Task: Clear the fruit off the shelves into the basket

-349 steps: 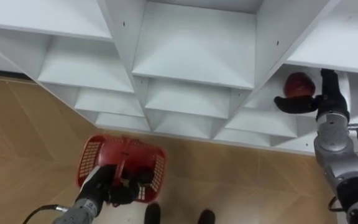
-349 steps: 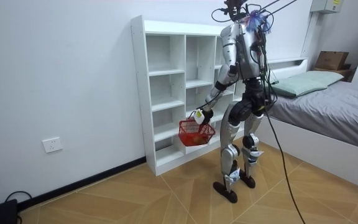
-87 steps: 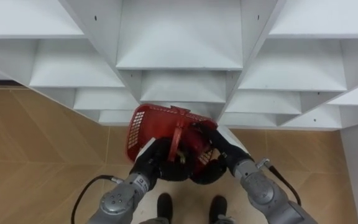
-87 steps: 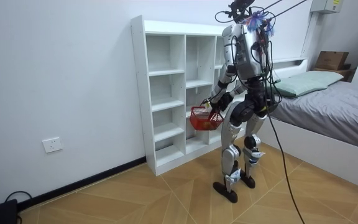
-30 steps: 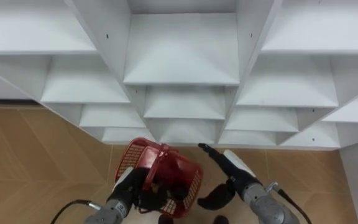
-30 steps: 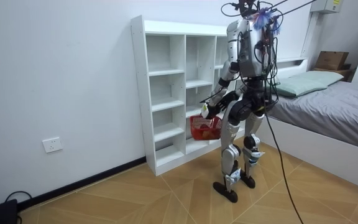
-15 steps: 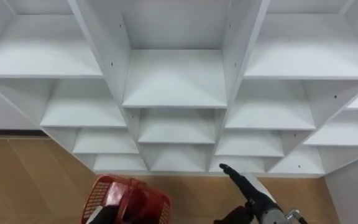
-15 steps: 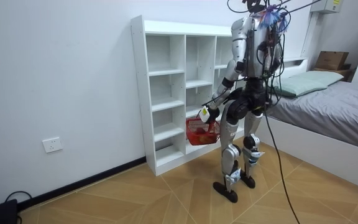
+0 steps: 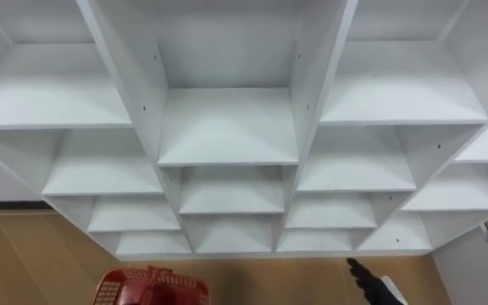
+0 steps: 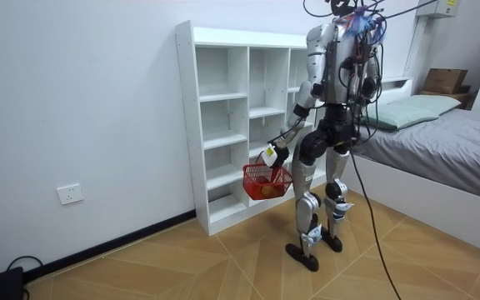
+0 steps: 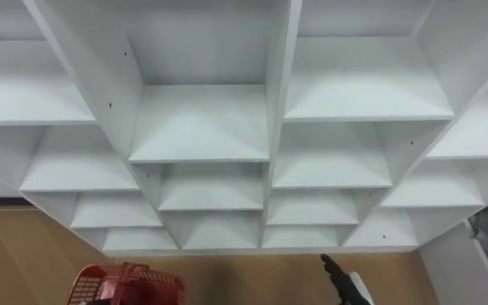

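Red basket [image 10: 265, 181] hanging at knee height | left hand [image 10: 269, 155] clamped on it | right hand [image 9: 364, 275] fingers straight | white closet [image 9: 227, 127] ahead

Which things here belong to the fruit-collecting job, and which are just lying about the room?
Job in hand:
white closet
red basket, hanging from the left hand
fruit in the basket
right hand, low before the closet, fingers straight

Lying about:
bed
pillow
cardboard box
wall socket

One red basket [image 9: 142, 286], one white closet [image 9: 227, 127] (open compartments), one bed [image 10: 452, 137]
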Motion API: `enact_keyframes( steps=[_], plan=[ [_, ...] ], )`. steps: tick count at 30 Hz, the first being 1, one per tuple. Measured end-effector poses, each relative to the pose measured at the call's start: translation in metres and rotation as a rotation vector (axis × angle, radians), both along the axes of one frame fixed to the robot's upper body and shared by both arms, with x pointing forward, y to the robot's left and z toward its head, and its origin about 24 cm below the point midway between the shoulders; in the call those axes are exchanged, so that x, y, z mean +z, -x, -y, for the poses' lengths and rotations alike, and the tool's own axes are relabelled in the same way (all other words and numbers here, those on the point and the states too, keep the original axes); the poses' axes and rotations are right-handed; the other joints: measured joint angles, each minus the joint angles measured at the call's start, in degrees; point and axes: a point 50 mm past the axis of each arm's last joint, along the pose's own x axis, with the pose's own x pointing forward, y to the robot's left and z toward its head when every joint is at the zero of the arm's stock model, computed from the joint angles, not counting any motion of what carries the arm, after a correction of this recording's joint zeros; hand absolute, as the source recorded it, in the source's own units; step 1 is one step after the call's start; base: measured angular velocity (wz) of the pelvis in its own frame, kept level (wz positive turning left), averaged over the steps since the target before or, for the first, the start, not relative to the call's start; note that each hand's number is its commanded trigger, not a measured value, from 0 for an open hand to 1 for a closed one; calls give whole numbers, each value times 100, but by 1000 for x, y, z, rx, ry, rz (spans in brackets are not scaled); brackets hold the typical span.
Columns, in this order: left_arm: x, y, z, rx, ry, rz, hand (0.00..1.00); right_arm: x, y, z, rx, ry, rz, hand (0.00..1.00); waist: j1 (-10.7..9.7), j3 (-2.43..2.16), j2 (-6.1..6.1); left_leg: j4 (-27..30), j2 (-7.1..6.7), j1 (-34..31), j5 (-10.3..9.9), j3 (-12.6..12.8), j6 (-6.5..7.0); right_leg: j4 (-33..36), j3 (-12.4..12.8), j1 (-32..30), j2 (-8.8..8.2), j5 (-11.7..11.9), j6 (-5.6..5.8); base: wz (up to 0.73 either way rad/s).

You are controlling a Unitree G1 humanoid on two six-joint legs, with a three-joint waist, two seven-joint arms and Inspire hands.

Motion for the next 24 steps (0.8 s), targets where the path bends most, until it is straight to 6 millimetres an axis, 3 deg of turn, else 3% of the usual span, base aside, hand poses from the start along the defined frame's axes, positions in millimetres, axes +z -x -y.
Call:
enact_keyframes(
  steps=[14, 24],
  plan=[
    [-9, 15, -2, 58, -2, -85, 100, -21, 46, 17, -211, -3, -214, 0, -16, 23, -9, 4, -11, 359, -152, 29, 16, -24, 103, 306, 11, -87, 62, -2],
    [-10, 27, -10, 171, -1, -138, 100, -27, 65, 21, -385, -30, -301, 0, -48, 1, 48, -27, -6, 530, -212, 33, 5, -102, 105, 496, 27, -119, 77, 0]
  ],
)
